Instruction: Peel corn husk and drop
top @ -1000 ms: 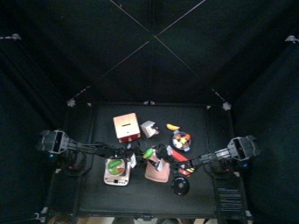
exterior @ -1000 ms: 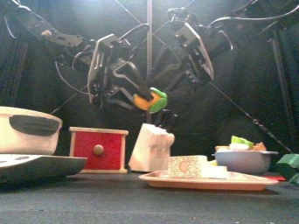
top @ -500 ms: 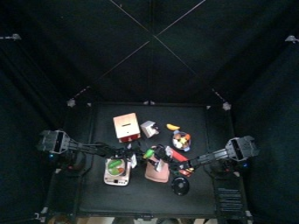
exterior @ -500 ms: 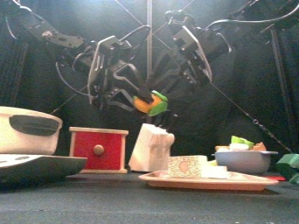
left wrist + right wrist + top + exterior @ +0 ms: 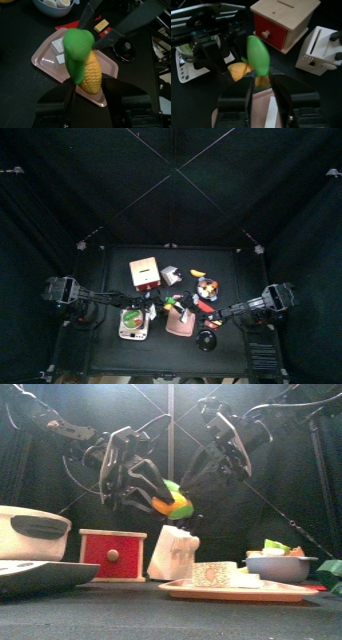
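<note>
Above table | one corn husk [image 5: 78, 50] (green) | left end effector [image 5: 93, 95] gripping cob, right end effector [image 5: 263, 82] pinching husk

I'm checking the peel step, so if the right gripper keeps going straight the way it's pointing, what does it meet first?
The green corn husk, which already sits between the right gripper's jaws. Just past it is the yellow corn held by the left gripper; depth beyond that is unclear.
</note>
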